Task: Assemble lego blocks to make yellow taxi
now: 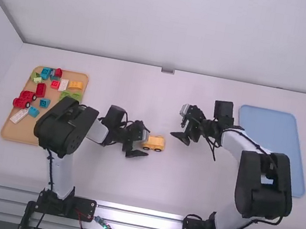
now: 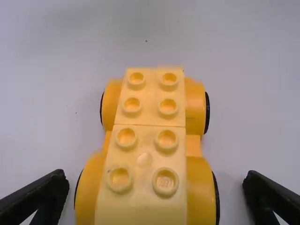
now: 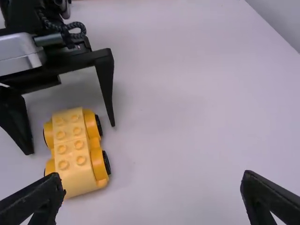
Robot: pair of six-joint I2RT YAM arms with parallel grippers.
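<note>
Nearest to us stand the bottoms of two big robot arms, the left arm and the right arm. Under everything we see the white table. Let's make a clock with the toy car in the middle and 12 pointing away from us.

The blue tray is at 3 o'clock. The brown tray is at 9 o'clock, with blocks on it.

We see that the left gripper is open. It comes in from 9 o'clock, and its fingers are on both sides of the car, with gaps, not squeezing it. The right gripper is open too, near 2 o'clock, with nothing in it.

The car stands on its wheels on the table. We see two pale yellow bumpy blocks in a row on top of a darker yellow wheel base.

On the brown tray, using the tray's own clock, we find a red piece with wheels at 9, green blocks at 2, a blue block near 12, and a small yellow block near 1.
</note>
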